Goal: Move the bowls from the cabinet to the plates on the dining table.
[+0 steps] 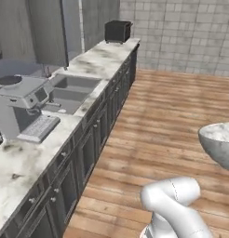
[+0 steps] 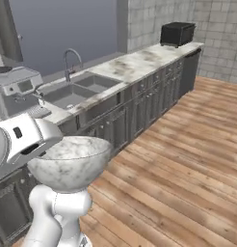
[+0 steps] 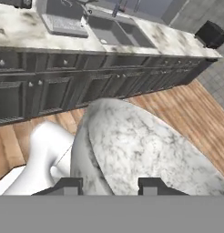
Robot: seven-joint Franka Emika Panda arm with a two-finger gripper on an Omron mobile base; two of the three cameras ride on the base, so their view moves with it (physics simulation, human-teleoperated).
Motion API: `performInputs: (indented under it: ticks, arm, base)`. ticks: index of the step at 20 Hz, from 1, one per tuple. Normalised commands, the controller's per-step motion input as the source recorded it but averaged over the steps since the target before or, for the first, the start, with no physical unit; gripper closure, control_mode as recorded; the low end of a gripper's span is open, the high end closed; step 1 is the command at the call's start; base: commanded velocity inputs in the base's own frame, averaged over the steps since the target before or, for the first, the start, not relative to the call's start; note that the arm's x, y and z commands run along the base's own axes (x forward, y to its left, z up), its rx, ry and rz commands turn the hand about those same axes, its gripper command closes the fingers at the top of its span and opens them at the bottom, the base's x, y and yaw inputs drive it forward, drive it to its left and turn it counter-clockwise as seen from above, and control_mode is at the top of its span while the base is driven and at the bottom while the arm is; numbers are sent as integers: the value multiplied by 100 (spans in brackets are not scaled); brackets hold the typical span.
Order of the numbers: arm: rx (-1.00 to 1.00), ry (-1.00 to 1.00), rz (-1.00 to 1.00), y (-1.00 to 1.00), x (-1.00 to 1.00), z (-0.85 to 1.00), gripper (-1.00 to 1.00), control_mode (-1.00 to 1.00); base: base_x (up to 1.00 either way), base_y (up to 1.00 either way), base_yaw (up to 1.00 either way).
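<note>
i'm seeing a mottled grey-white marble bowl (image 3: pixel 145 150), white counter (image 1: pixel 23 162) blotched brown-grey, dark grey panelled cabinets (image 2: pixel 139 108), warm brown plank floor (image 1: pixel 172 111), black toaster (image 2: pixel 177 34), pale grey tiled wall (image 1: pixel 191 32).

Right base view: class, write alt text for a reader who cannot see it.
A marble bowl is carried in the robot's claw above a wooden floor. Behind runs a marble counter with a sink and a black toaster at its far end.

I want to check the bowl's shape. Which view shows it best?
The right base view: the whole bowl is seen from the side. The left base view shows part of it at the right edge; the hand view shows it very close.
</note>
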Motion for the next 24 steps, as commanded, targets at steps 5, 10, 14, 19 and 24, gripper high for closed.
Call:
performInputs:
  ticks: [5, 10, 14, 19, 24]
  arm:
    - [0, 0, 0, 0, 0, 0, 100, 100]
    - [0, 0, 0, 0, 0, 0, 100, 100]
    - [0, 0, 0, 0, 0, 0, 100, 100]
    - [0, 0, 0, 0, 0, 0, 100, 100]
    - [0, 0, 0, 0, 0, 0, 100, 100]
  base:
    - [43, 0, -79]
    - [54, 4, -71]
    - [97, 55, -46]
    - [100, 54, -31]
    - [100, 51, -29]
